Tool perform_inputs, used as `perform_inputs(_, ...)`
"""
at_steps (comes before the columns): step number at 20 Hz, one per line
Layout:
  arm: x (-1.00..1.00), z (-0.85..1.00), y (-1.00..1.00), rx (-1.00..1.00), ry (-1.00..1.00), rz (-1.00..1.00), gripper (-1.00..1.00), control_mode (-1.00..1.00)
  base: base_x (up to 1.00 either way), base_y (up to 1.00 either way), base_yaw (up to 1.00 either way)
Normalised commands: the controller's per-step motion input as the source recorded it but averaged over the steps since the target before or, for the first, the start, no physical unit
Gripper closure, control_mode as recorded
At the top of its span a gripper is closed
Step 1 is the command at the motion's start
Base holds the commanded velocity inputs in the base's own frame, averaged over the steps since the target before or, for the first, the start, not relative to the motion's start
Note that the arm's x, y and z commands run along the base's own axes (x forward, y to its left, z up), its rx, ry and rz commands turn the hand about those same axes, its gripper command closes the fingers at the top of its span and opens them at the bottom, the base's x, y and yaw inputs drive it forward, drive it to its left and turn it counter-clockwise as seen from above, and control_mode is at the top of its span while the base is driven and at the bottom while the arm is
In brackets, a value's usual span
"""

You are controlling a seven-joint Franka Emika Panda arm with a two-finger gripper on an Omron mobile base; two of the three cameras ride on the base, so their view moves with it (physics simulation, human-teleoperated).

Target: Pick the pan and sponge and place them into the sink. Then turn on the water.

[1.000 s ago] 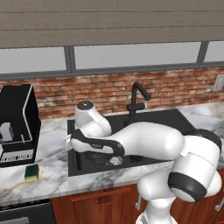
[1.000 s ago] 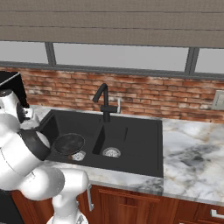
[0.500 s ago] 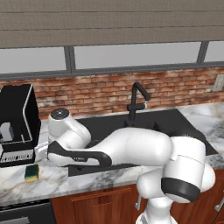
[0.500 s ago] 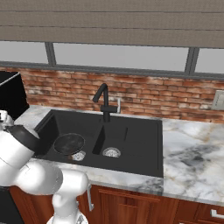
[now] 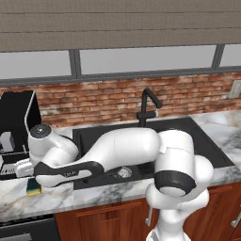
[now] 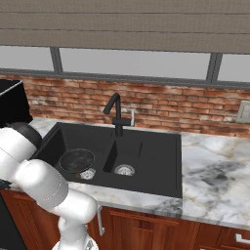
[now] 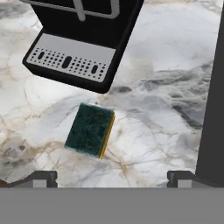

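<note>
No readable text or labels anywhere

Black box-shaped appliance [image 5: 16, 120] with a perforated grey drip tray [image 7: 70, 57] at the counter's left end, white-and-grey marble counter [image 6: 215, 180], red brick backsplash [image 6: 166, 110], window [image 5: 141, 61] above, reddish wooden cabinets [image 6: 146, 227] below.

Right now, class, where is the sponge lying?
The sponge lies green side up on the marble counter, left of the sink, just before the black appliance.

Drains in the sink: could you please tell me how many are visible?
2. One drain sits in the left basin beside the pan; the other drain is in the right basin of the sink.
</note>
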Motion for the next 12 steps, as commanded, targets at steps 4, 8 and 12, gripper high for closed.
perform_inputs(4, 0.0, -0.17, 0.37, 0.0, 0.0, -0.17, -1.0, -1.0, 0.0, 0.0, 0.0)
perform_inputs(8, 0.0, -0.35, 0.1, 0.0, 0.01, -0.14, -1.0, -1.0, 0.0, 0.0, 0.0)
perform_inputs(12, 0.01, -0.49, 0.13, 0.0, 0.03, -0.11, -1.0, -1.0, 0.0, 0.0, 0.0)
